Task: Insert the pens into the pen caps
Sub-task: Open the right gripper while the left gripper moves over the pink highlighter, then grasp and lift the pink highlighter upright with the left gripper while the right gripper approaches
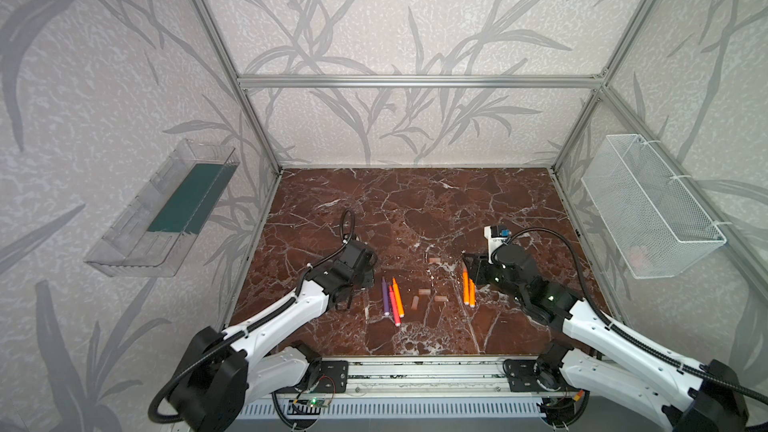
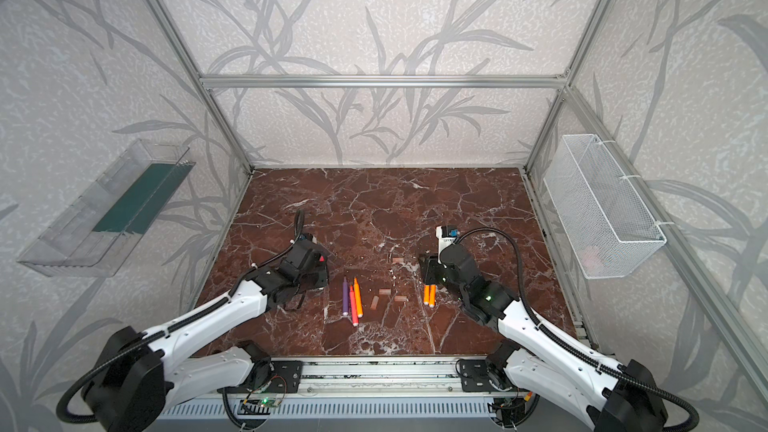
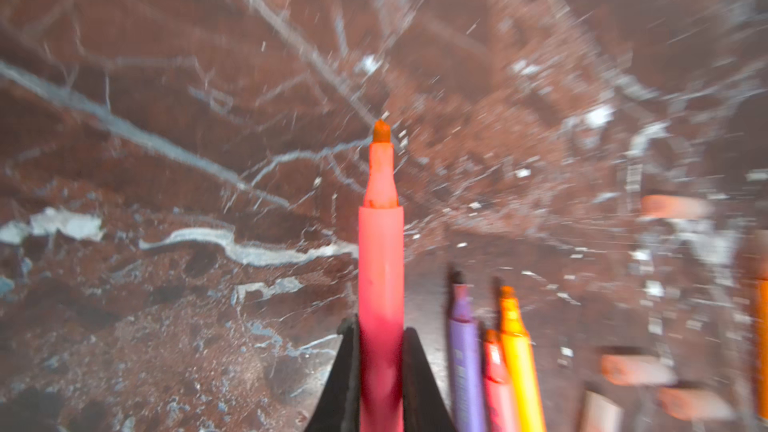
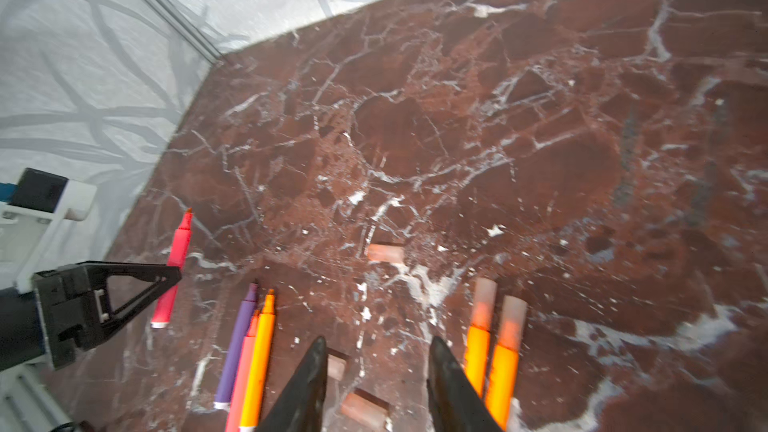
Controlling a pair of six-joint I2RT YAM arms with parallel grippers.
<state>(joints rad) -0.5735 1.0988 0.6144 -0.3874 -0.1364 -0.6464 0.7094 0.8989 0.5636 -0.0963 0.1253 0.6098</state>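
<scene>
1. Marble table (image 1: 415,209); the left wrist view is blurred.
2. Left gripper (image 3: 381,326) pinches a pink pen (image 3: 381,259), tip pointing out past the jaws, rear end cut off.
3. Three pens (image 1: 394,305) lie alongside, tips toward the back wall.
4. Loose caps (image 1: 424,292) lie mid-table.
5. Right gripper (image 4: 374,351) is spread and empty, beside two capped orange pens (image 4: 477,351).

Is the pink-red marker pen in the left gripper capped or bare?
Bare: the pink-red marker pen shows an exposed pointed tip, no cap.

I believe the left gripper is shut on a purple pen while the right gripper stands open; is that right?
Not quite: the left wrist view shows the left gripper shut on a pink-red pen, not a purple one. The right gripper does stand open.
</scene>
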